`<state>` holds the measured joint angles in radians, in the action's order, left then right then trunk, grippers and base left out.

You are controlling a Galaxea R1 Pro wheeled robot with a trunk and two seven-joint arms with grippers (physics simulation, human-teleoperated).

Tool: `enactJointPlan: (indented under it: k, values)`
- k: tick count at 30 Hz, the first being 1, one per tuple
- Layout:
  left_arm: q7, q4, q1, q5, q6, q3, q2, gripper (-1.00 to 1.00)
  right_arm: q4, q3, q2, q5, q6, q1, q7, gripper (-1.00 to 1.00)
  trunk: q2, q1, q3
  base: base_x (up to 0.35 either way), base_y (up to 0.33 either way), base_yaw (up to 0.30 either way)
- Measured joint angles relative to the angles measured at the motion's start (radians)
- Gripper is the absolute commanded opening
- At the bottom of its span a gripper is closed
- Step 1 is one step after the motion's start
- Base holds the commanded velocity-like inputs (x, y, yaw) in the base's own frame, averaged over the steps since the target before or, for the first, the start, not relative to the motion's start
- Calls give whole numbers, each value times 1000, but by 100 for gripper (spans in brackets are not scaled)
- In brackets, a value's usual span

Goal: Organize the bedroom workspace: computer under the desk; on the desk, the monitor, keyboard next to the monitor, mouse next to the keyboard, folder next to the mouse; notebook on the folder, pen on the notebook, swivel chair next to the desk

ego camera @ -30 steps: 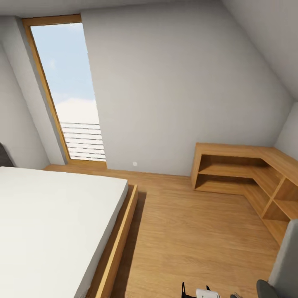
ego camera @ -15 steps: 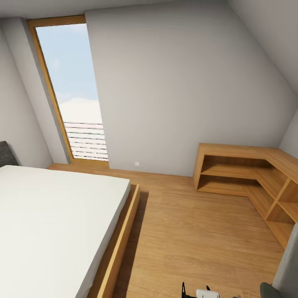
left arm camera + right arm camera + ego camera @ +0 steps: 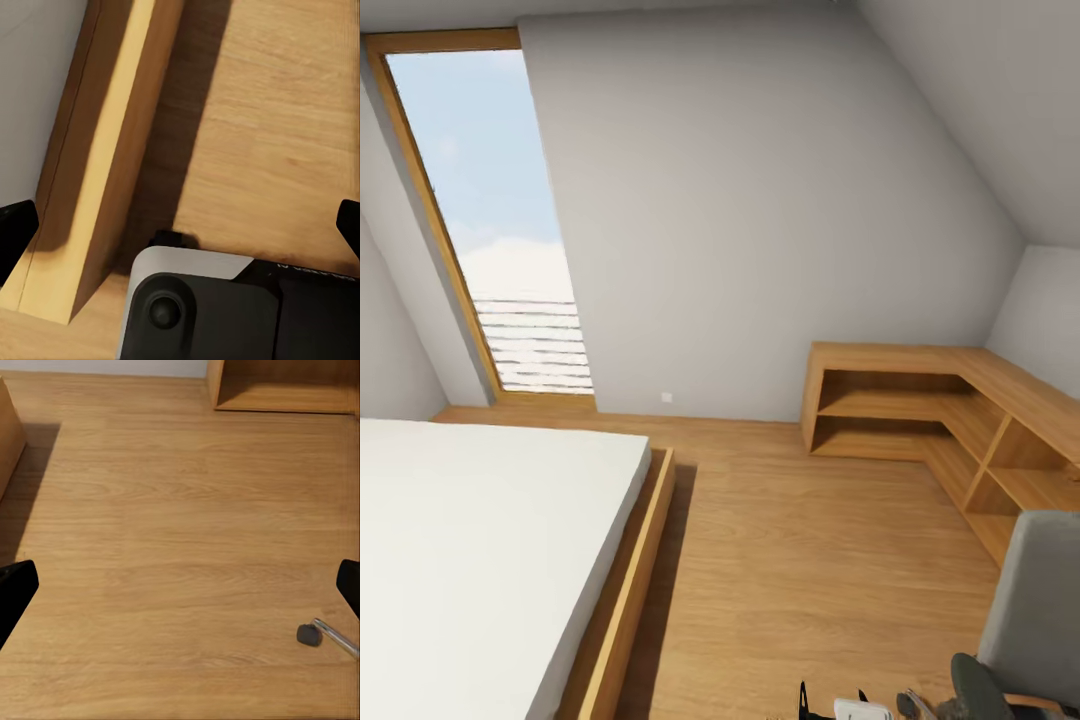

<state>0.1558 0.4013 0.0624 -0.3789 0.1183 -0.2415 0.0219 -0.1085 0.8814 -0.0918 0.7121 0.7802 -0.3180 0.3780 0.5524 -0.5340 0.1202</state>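
The swivel chair (image 3: 1032,598) stands at the lower right of the head view, showing its grey upholstered back and a dark armrest (image 3: 972,684). One of its chrome legs with a castor (image 3: 322,633) lies on the wooden floor in the right wrist view. My left gripper (image 3: 180,225) is open, its black fingertips (image 3: 15,225) wide apart above the floor beside the bed frame. My right gripper (image 3: 180,585) is open too and hangs over bare floor. The desk, computer, monitor, keyboard, mouse, folder, notebook and pen are out of view.
A low bed (image 3: 480,540) with a white mattress and wooden frame (image 3: 622,610) takes the left. A tall window (image 3: 480,230) is at the far left. A wooden corner shelf unit (image 3: 920,410) runs along the right walls. My own base (image 3: 225,307) is below the left gripper.
The whole head view has swung to the right: the window and bed sit further left. More of the swivel chair's back and armrest shows at the lower right.
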Motion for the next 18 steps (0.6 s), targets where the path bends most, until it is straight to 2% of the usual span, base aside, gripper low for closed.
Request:
enactJointPlan:
  k: [11, 18]
  values:
    - [0, 0, 0, 0, 0, 0, 0, 100, 0, 0, 0, 0, 0, 0, 0, 100, 0, 0, 0, 0, 0, -254]
    - [0, 0, 0, 0, 0, 0, 0, 100, 0, 0, 0, 1, 0, 0, 0, 100, 0, 0, 0, 0, 0, -103]
